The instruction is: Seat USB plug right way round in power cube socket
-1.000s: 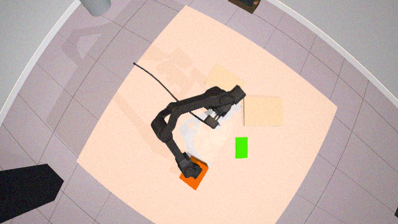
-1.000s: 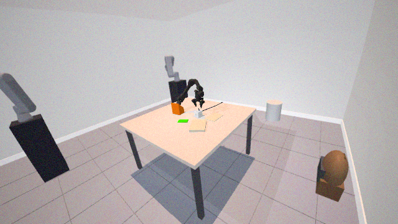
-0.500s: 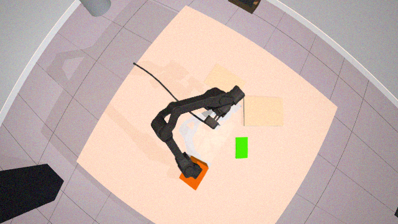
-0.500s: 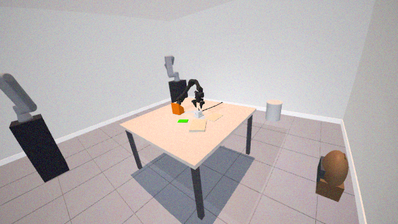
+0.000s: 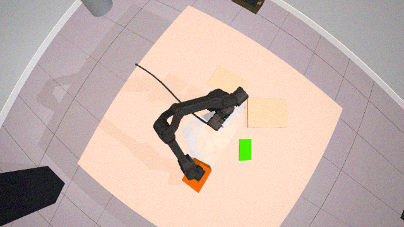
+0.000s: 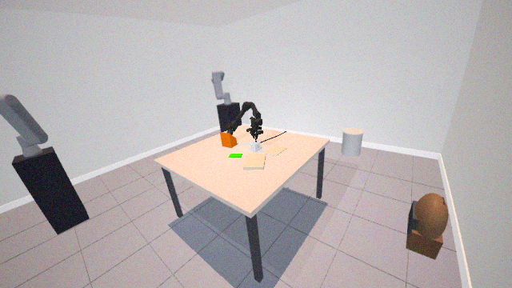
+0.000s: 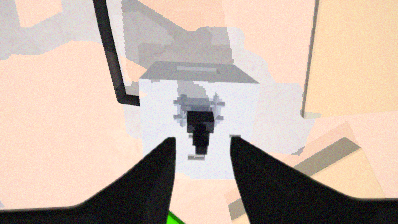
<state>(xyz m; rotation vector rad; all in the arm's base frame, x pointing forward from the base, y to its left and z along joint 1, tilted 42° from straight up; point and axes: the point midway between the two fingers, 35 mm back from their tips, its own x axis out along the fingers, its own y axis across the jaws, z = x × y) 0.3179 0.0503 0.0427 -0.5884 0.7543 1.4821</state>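
Note:
The power cube (image 6: pixel 255 147) (image 7: pixel 160 135) is white and stands on the table. The black USB plug (image 7: pixel 200 121) stands up out of its top; its lower part and the socket are hidden, so its seating depth and which way round it is cannot be told. My gripper (image 6: pixel 256 139) (image 7: pixel 203 144) points down over the cube, with one finger on each side of the plug. In the wrist view a gap shows between each fingertip and the plug, so it is partly open and holds nothing. In the top view the arm hides the cube and plug.
A black cable (image 5: pixel 161 82) (image 6: pixel 276 137) (image 7: pixel 111 60) runs from the cube's side. Flat beige pieces (image 5: pixel 267 113) (image 6: pixel 254 161) (image 7: pixel 360 55) lie nearby. A green block (image 5: pixel 245 149) (image 6: pixel 235 155) (image 7: pixel 173 219) lies near the cube. An orange block (image 5: pixel 199 186) (image 6: pixel 228 140) is by the arm's base.

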